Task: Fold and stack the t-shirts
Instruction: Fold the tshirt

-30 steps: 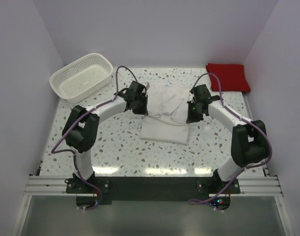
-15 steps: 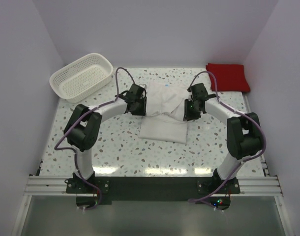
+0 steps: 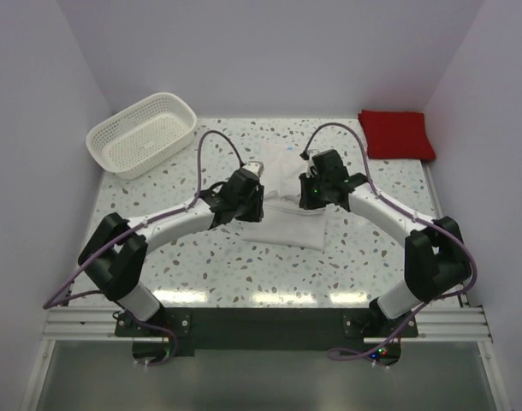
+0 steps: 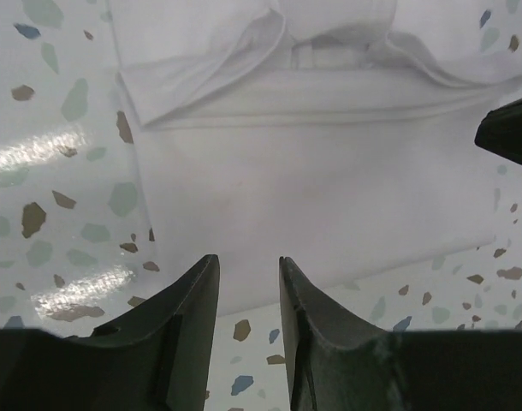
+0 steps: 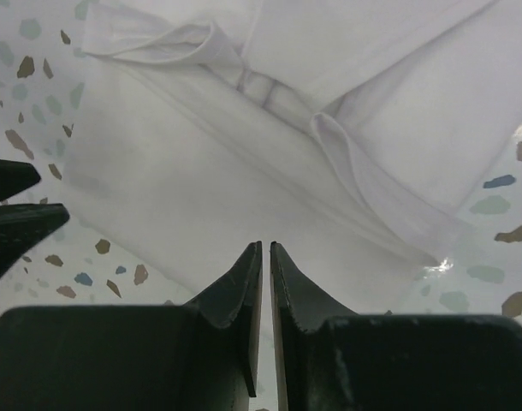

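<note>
The white t-shirt (image 3: 287, 210) is lying in the middle of the table (image 3: 201, 257), partly folded, its upper part bunched over a flat lower panel. Both arms are hovering above it. The left gripper (image 4: 247, 261) is holding its fingers slightly apart with nothing between them. The right gripper (image 5: 264, 248) is pressing its fingers together, seemingly empty.

I judge that the folding of this shirt is in progress. The next move is asking for each gripper to pinch an edge of the bunched part and lay it flat.

The red t-shirt (image 3: 396, 134) is waiting folded in the far right corner. The basket (image 3: 141, 133) is standing well apart at the far left. Only the grippers, working near each other, are risking a collision.
</note>
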